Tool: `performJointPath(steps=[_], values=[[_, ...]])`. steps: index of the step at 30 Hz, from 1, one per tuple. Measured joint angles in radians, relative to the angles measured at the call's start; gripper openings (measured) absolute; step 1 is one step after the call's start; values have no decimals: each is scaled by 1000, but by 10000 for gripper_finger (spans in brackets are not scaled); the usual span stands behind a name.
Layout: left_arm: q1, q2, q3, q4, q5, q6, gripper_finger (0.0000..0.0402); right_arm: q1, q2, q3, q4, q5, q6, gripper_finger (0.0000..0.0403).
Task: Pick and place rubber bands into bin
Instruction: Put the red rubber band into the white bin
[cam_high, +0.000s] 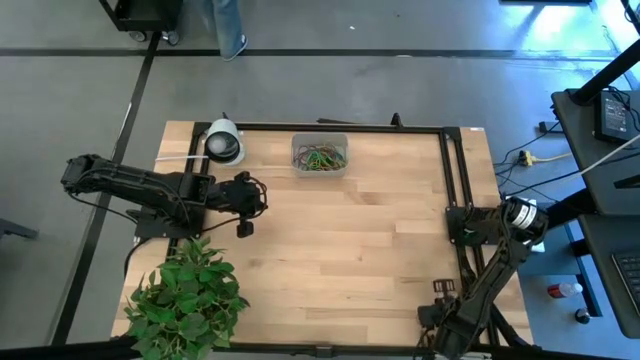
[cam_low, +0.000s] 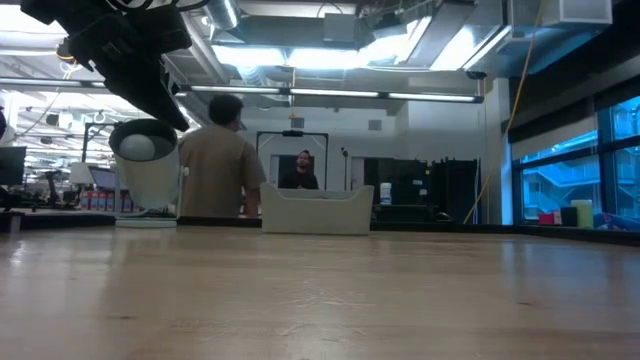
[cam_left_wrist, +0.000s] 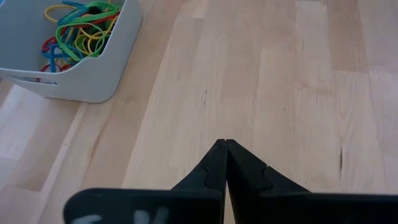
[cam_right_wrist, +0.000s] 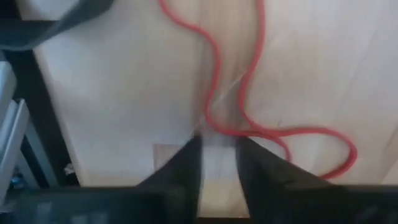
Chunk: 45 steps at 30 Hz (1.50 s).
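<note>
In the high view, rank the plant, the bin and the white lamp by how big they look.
1. Plant, clearly largest.
2. Bin, holding rubber bands.
3. White lamp, slightly smaller than the bin, so that ranking is close.

Wide bare table (cam_high: 350, 250) centre lies free; bin (cam_high: 320, 155), white lamp (cam_high: 224, 142) and plant (cam_high: 188, 298) crowd its edges.

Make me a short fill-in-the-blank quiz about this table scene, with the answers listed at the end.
1. The coloured rubber bands already collected lie inside the ____.
2. Just ahead of the right tool, a ____ rubber band lies on the wooden table.
3. The two fingers of the left tool are pressed ____.
4. At the table's near left corner stands a leafy green ____.

Answers: bin; red; together; plant
</note>
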Motion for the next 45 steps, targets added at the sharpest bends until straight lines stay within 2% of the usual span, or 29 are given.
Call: performJointPath(steps=[3,4,9,12,20,27,35,45], values=[[0,0,0,0,-1,5,1,-26,5,16,-8,-8,-1,21],[0,0,0,0,-1,13,1,-34,7,21,-9,-15,-1,11],[0,0,0,1,0,46,1,-58,16,72,-56,-23,22,3],[0,0,0,1,0,63,1,-64,23,124,-123,54,37,2],[0,0,0,1,9,84,1,-62,19,207,-143,39,67,1],[0,0,0,2,35,115,1,-68,16,226,-145,39,109,1],[0,0,0,3,35,115,1,-73,16,226,-151,130,101,40],[0,0,0,4,35,106,1,-83,14,113,-15,135,39,105]])
